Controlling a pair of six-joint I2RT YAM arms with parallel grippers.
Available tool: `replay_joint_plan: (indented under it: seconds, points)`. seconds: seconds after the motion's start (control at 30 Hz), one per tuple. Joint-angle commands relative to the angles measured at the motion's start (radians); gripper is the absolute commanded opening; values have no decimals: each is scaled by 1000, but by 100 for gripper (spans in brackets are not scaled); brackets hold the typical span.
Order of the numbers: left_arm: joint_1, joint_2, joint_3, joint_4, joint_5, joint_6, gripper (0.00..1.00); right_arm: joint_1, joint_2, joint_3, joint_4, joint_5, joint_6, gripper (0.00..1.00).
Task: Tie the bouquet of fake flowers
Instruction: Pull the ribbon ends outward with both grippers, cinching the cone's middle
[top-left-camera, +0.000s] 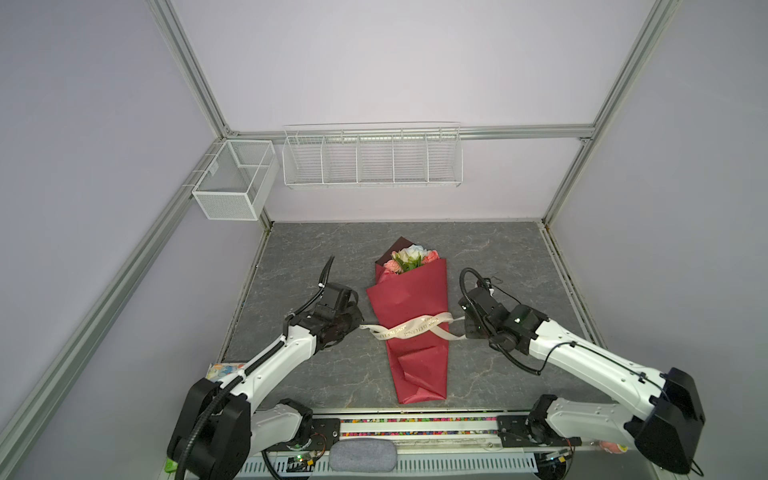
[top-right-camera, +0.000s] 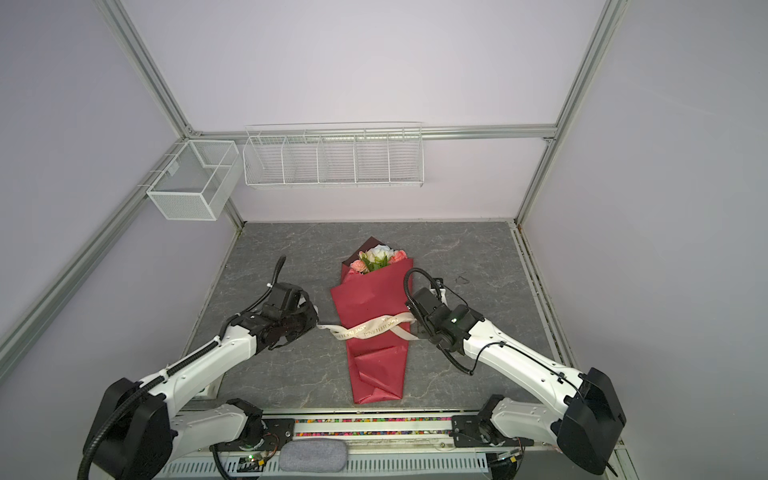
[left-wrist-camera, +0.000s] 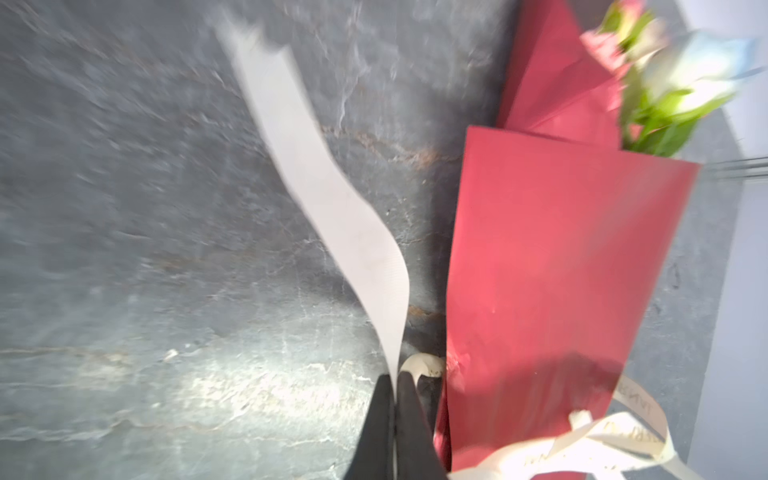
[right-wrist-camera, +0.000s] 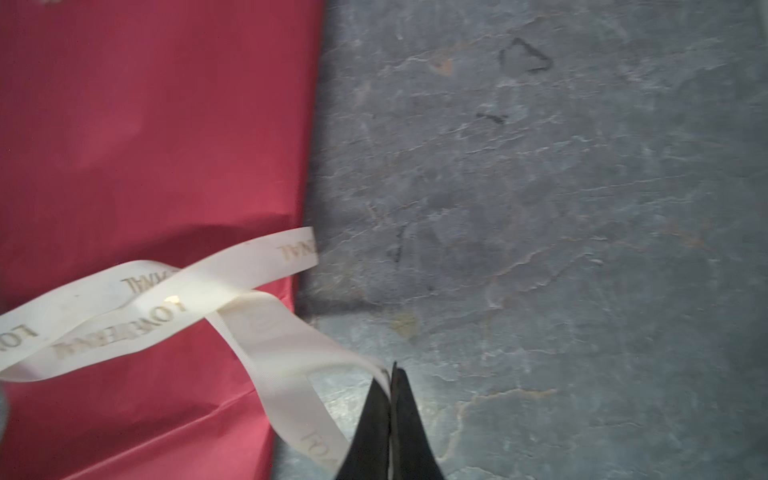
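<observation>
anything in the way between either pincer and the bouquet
Nothing solid. The left pincer and right pincer are each shut on the ribbon crossing the bouquet, one on either side of it. Only ribbon and table lie between them and the red wrap.

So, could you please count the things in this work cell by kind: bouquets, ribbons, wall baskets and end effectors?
Bouquet of fake flowers: 1
Cream ribbon: 1
White wall baskets: 2 (mesh box, long wire rack)
End effectors: 2 (left end effector, right end effector, each shut on a ribbon end)
Total: 6
</observation>
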Motion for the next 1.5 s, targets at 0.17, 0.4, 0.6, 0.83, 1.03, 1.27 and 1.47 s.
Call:
replay_joint_plan:
  seconds: [0.17,0.4,0.6,0.83,1.03,1.27,1.47]
  points:
    - [15,-126,-56,-114,-150,77,0,-139,-60,24,-147,179,-112,6]
    - [108,-91,-68,-129,-77,131,0,-213,-16,66,-157,315,-180,6]
    - [234,-127,-90,-143,-26,198,0,-329,17,56,-87,317,-256,6]
    - [385,-142,-100,-171,-17,221,0,-469,60,15,15,242,-278,6]
    - [480,-56,-57,-198,-55,246,0,-642,104,-11,98,178,-297,6]
    - [542,62,42,-226,-173,281,0,-773,135,-9,166,156,-303,6]
    - [636,190,74,-193,-218,271,0,-879,188,10,209,161,-306,6]
